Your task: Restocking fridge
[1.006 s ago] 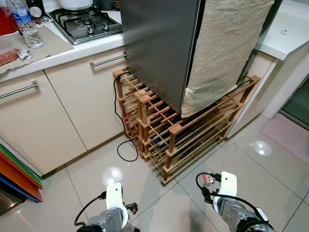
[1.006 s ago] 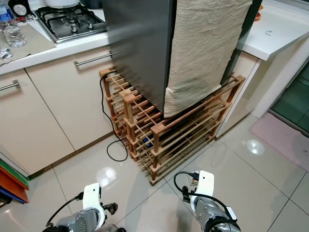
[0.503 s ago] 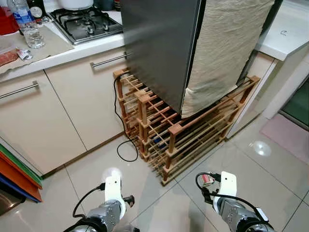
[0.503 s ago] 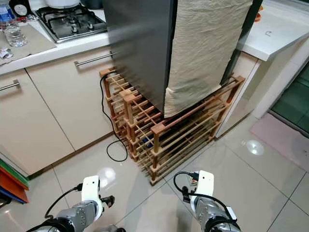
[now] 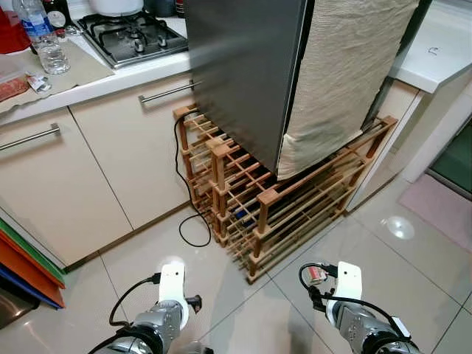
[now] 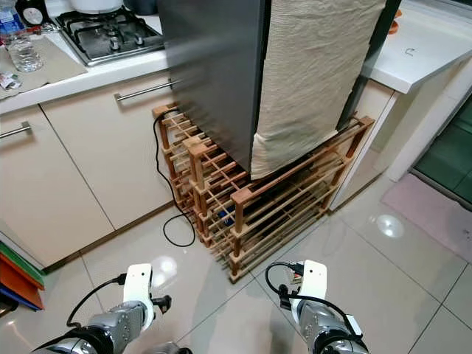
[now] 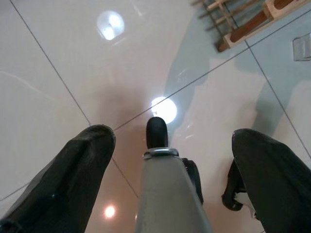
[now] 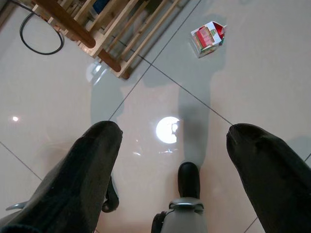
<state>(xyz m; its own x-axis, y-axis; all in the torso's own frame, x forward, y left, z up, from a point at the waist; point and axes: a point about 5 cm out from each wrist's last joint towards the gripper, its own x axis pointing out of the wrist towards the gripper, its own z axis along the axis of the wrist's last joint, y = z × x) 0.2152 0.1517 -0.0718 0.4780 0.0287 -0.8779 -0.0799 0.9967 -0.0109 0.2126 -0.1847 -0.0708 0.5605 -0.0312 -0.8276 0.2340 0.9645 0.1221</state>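
A grey fridge [image 5: 243, 74] stands shut on a low wooden rack [image 5: 265, 206], and a beige cloth [image 5: 346, 74] hangs over its front. Both arms hang low in front of me above the tiled floor. In the left wrist view my left gripper [image 7: 172, 138] is open over bare tiles with nothing between its fingers [image 7: 82, 165]. My right gripper [image 8: 175, 131] is open too, and a small red and white carton [image 8: 208, 38] lies on the floor beyond it, near the rack's corner [image 8: 116, 68].
Cream cabinets [image 5: 110, 162] run along the left under a worktop with a gas hob [image 5: 133, 33], a water bottle [image 5: 33, 26] and a glass [image 5: 51, 55]. A black cable [image 5: 184, 206] loops on the floor beside the rack. A pink mat [image 5: 442, 206] lies at the right.
My left forearm has shifted a little to the left. The right arm and the fridge have not moved.
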